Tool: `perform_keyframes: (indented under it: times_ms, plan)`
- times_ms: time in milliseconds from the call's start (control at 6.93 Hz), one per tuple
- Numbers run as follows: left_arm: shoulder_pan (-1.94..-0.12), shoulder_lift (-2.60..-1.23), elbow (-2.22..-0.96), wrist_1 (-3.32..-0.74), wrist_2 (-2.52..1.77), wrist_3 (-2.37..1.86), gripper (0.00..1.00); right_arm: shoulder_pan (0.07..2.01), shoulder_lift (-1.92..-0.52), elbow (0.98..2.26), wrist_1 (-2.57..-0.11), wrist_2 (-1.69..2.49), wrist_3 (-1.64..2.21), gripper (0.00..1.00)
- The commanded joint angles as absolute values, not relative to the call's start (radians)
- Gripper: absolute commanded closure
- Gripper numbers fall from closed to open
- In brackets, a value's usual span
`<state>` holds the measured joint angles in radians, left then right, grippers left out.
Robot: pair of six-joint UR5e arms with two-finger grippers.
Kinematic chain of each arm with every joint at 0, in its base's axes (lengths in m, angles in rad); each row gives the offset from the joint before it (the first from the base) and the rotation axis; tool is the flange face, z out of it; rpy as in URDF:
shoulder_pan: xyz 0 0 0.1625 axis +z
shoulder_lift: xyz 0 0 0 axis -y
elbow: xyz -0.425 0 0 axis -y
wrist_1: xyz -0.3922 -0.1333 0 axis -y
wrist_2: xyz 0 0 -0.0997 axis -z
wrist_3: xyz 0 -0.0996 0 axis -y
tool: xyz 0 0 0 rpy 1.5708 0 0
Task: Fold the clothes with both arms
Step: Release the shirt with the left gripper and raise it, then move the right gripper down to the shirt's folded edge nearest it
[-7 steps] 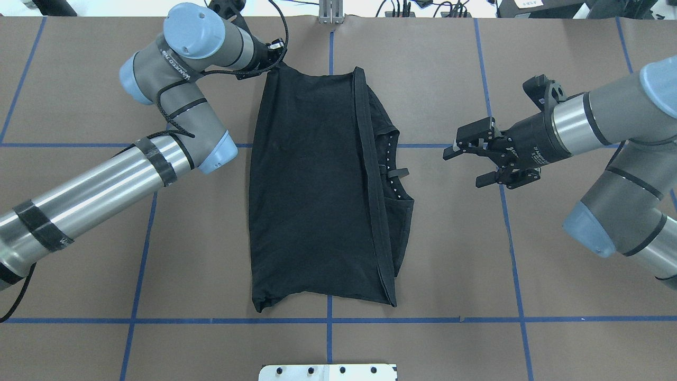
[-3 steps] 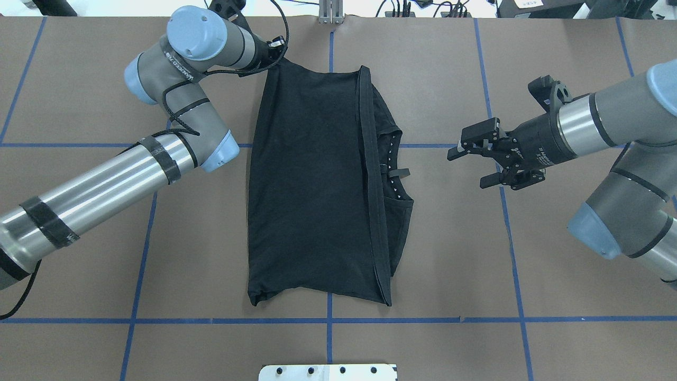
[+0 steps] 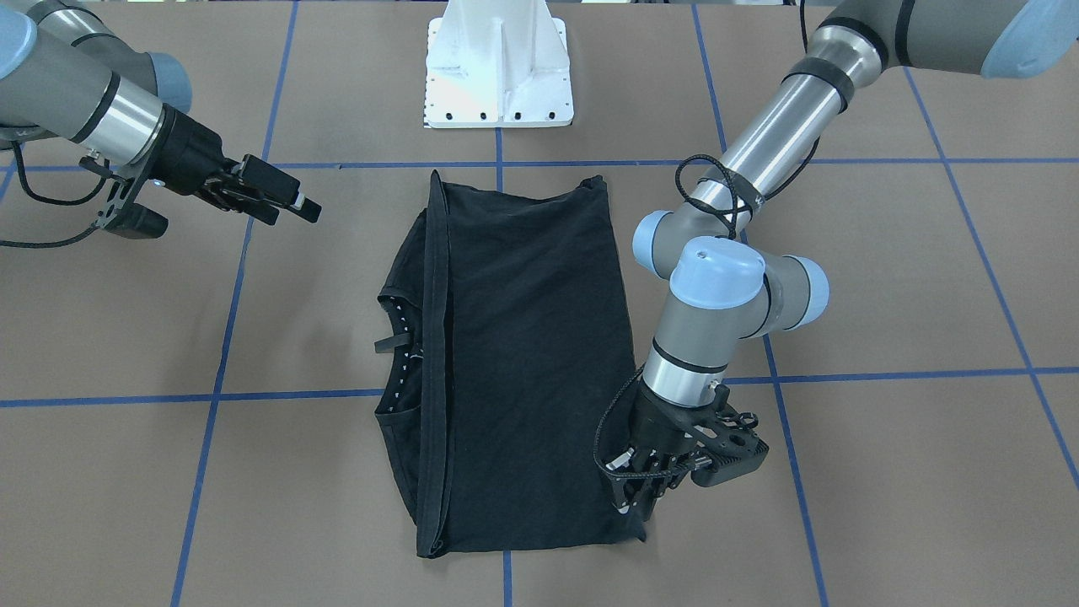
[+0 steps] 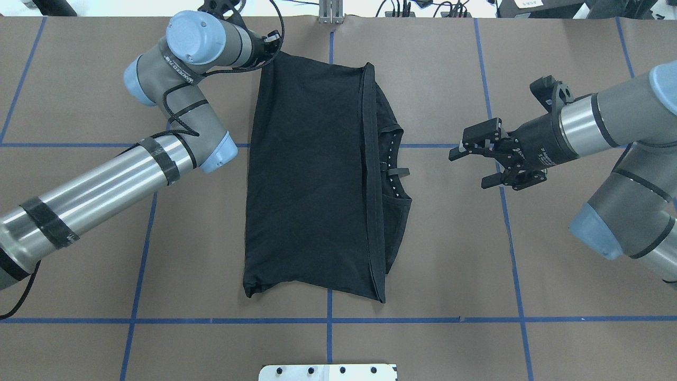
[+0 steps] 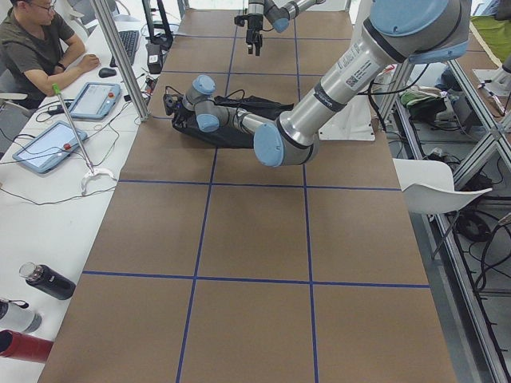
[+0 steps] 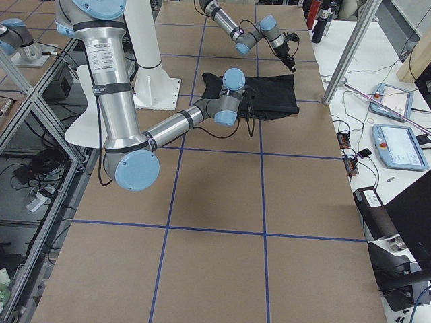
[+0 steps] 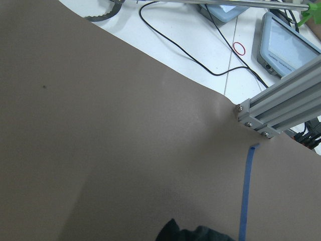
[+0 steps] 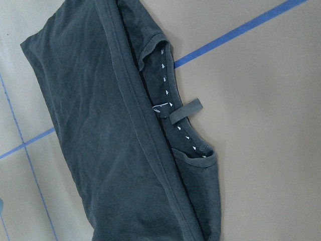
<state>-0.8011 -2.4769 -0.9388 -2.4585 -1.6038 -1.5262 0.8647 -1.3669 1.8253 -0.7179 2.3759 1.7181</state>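
Black T-shirt [image 4: 312, 174], corner in left claw [image 3: 638, 499]

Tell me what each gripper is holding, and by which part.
Left gripper pinches the T-shirt by its far corner on the robot's left. Right gripper is open, holding nothing.

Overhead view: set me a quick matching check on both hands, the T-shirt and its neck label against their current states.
1 left hand
2 right hand
3 T-shirt
4 neck label

A open over bare table
B poking out from the collar
C folded, lying on the table
D shut on the T-shirt's far corner

Pairs: 1-D, 2-A, 3-C, 4-B
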Motion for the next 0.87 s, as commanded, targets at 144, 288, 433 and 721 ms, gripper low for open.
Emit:
perform_keyframes:
  times_ms: [144, 288, 433, 721]
  plan:
    - [-0.828, -2.455, -0.998, -2.447, -1.591, -1.450, 0.00, 0.876, -1.361, 1.828, -0.718, 2.382, 1.698, 0.00]
    - [-0.839, -2.380, -1.093, -2.436, -1.670, -1.425, 0.00, 0.880, -1.365, 1.833, -0.721, 2.382, 1.687, 0.00]
    - [-0.863, -2.297, -1.206, -2.416, -1.786, -1.424, 0.00, 0.867, -1.364, 1.842, -0.724, 2.350, 1.678, 0.02]
    - [-0.870, -2.156, -1.470, -2.294, -1.825, -1.405, 0.00, 0.787, -1.359, 1.852, -0.735, 2.219, 1.633, 0.02]
